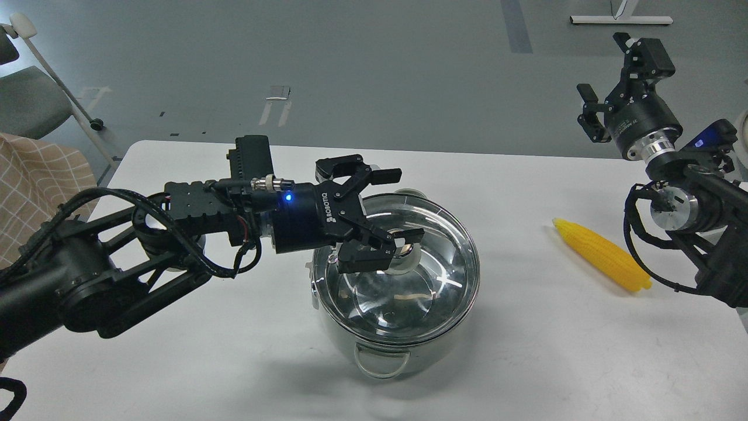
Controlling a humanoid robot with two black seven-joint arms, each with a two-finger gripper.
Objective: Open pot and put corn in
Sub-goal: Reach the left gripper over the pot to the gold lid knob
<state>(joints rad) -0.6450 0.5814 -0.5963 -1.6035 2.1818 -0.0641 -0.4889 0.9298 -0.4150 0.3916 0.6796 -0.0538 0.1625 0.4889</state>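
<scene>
While the left gripper (pixel 396 204) hangs open beside the knob (pixel 403 257), the smooth, fragile glass lid (pixel 409 292) covers the pot (pixel 380 356) at centre; the corn (pixel 602 254) lies right.

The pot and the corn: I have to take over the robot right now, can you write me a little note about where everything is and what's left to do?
Left gripper: open, empty, fingers reaching over the glass lid, not yet around its knob; no grip yet.
Right gripper: open, empty, held up at the far right, away from everything.
The pot: middle of the white table, lid on.
The corn: lying on the table to the pot's right, below the right arm, untouched.
Done: only the reach toward the knob.
Left: grip the knob, lift the lid off, pick up the corn, put it in the pot.
</scene>
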